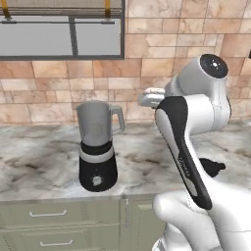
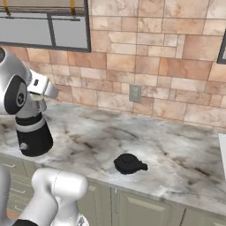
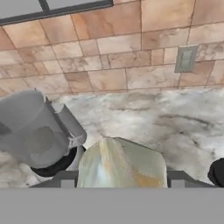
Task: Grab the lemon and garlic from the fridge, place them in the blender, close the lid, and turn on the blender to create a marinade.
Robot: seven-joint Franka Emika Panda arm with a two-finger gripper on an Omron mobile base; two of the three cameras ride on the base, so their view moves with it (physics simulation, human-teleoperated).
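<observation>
My gripper (image 3: 121, 181) is shut on the garlic (image 3: 122, 162), a pale bulb with tan streaks that sits between the two dark fingertips. It hangs above the counter, just right of the blender (image 1: 98, 147) and near the rim of the open translucent jar (image 3: 35, 131). From the right base view the blender's black base (image 2: 33, 137) stands at the left, partly behind my arm. The lid (image 2: 129, 163) lies on the counter to the right of the blender, a black cap also seen at the hand view's edge (image 3: 217, 173). The lemon and the fridge are out of view.
The marble counter (image 2: 176, 145) runs along a tan tiled wall with a grey outlet (image 2: 134, 93). A dark-framed window sits above the blender. Pale green drawers (image 1: 49, 213) sit under the counter. My white arm (image 1: 196, 147) covers the right of the left base view.
</observation>
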